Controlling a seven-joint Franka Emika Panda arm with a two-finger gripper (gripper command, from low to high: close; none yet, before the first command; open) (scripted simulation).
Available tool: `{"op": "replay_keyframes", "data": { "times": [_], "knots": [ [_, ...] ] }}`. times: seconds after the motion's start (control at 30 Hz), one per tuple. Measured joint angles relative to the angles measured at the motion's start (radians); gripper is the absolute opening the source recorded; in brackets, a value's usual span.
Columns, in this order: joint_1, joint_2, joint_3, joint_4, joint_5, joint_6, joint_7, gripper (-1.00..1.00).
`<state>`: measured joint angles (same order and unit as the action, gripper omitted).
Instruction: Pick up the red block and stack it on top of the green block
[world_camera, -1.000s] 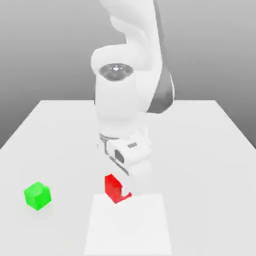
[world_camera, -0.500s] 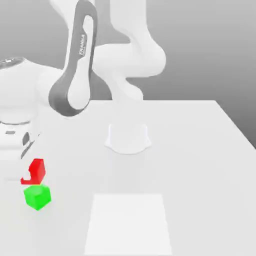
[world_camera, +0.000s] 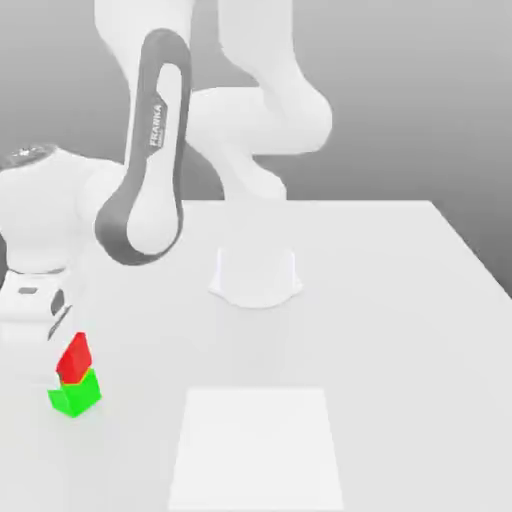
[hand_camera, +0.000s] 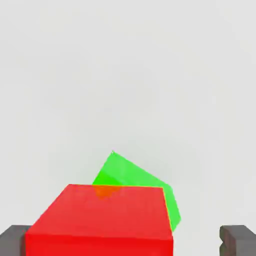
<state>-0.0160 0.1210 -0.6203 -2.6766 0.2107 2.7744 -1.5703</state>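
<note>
Nearest the worktop's (world_camera: 400, 300) front edge lay a paler square patch (world_camera: 255, 440), bare. Just behind it, close to the worktop's edge on the exterior view's left, I had the green block (world_camera: 75, 396) on the surface with the red block (world_camera: 74, 357) sitting on top of it. In the hand view, the red block (hand_camera: 100, 222) covered most of the green block (hand_camera: 142, 182), and the two were turned at different angles, so the stack looked skewed, not square.

The gripper (hand_camera: 125, 241) straddled the red block with its jaws spread wider than the cube. One of the fingers (hand_camera: 237, 241) stood clearly apart from it. The other sat right at its side, and I couldn't tell whether it touched. By my reading nothing was clamped.

So I judged the pick, carry and placement done. What was left was lifting the hand straight off without nudging the red cube, and checking that the stack holds.

Farther back stood the arm's base (world_camera: 255, 275), mid-worktop.
</note>
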Motion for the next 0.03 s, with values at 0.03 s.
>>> {"op": "replay_keyframes", "data": {
  "times": [0.03],
  "knots": [
    [0.004, -0.022, -0.011, -0.001, -0.038, -0.015, 0.027, 1.0]
  ]
}}
